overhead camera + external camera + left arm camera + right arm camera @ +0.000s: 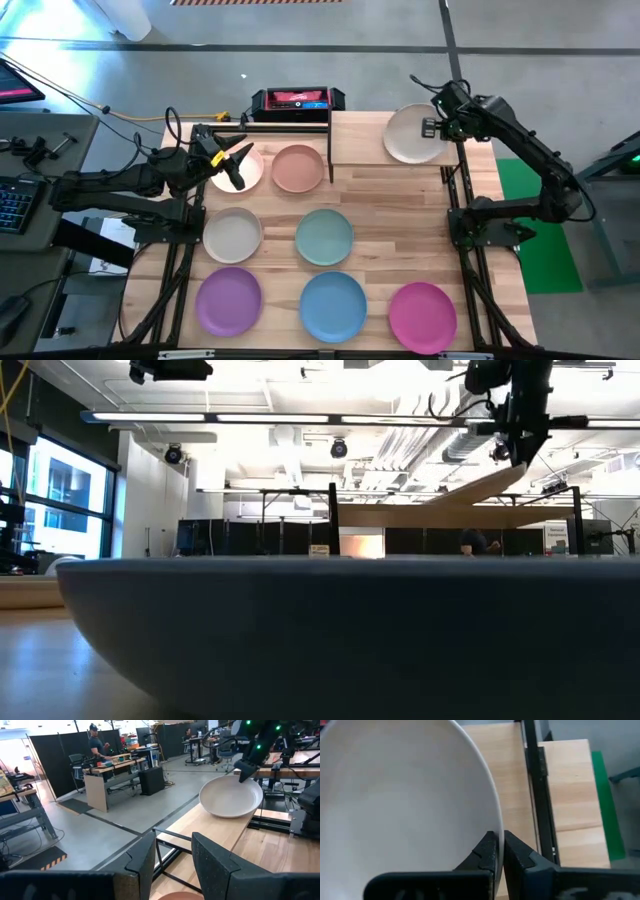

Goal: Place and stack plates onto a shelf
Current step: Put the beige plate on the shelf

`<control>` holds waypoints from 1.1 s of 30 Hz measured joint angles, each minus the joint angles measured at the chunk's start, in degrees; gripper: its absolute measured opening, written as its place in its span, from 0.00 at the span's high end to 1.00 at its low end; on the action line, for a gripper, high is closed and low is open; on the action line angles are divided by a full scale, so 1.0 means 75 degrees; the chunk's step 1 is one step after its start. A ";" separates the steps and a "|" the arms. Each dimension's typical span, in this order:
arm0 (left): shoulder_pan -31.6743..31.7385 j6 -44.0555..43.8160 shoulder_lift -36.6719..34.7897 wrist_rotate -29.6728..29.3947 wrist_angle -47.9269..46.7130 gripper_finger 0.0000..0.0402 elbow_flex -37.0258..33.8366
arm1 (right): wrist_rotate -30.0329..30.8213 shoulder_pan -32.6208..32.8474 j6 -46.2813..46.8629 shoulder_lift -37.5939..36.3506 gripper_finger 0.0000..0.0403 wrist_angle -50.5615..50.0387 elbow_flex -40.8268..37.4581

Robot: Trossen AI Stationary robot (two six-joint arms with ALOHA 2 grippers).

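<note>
A: Item one, the shelf (365,138)?
B: Light-wood platform at the far edge of the table (400,215), black legs. One cream plate (412,133) over its right end, tilted in the low view, its rim pinched between the fingers of the right gripper (436,128) (jaws clamped on the edge, seen plainly in the right wrist view).

A: Left gripper (238,157)?
B: Fingers apart, holding nothing, poised above the pale pink plate (250,170) at the table's far left.

A: Plates on the tabletop?
B: Back row: pale pink, then terracotta plate (298,167) just beside it. Middle row: second cream plate (233,234), teal-green plate (324,236). Near row: purple plate (228,300), blue plate (333,305), magenta plate (422,316). All lie flat and apart from one another (the blue one fills the low view).
</note>
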 joint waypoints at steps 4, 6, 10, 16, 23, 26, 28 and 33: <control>0.0000 0.0003 0.0001 0.0002 0.0001 0.71 0.0000 | 0.0278 0.0000 0.0148 -0.0003 1.00 0.0113 -0.0249; 0.0000 0.0001 0.0000 0.0002 0.0000 0.71 0.0000 | 0.0359 -0.0008 0.0209 -0.0003 1.00 0.0252 -0.0378; 0.0000 0.0000 0.0000 0.0003 0.0002 0.71 0.0000 | 0.0376 -0.0115 0.0204 -0.0003 1.00 0.0597 -0.0633; 0.0000 0.0003 0.0001 0.0005 0.0000 0.71 0.0000 | 0.0362 -0.0291 0.0087 -0.0003 1.00 0.0684 -0.0714; 0.0000 0.0000 0.0000 0.0002 0.0000 0.71 0.0000 | 0.0217 -0.0412 0.0052 -0.0003 1.00 0.0611 -0.0717; 0.0000 0.0000 0.0000 0.0002 0.0002 0.71 0.0000 | 0.0190 -0.0414 0.0033 -0.0003 1.00 0.0551 -0.0717; 0.0000 0.0000 0.0000 0.0002 0.0003 0.71 0.0000 | 0.0190 -0.0414 -0.0065 -0.0001 0.99 0.0534 -0.0717; 0.0000 0.0000 0.0000 0.0002 0.0003 0.71 0.0000 | 0.0261 -0.0414 -0.0076 0.0006 0.90 0.0466 -0.0720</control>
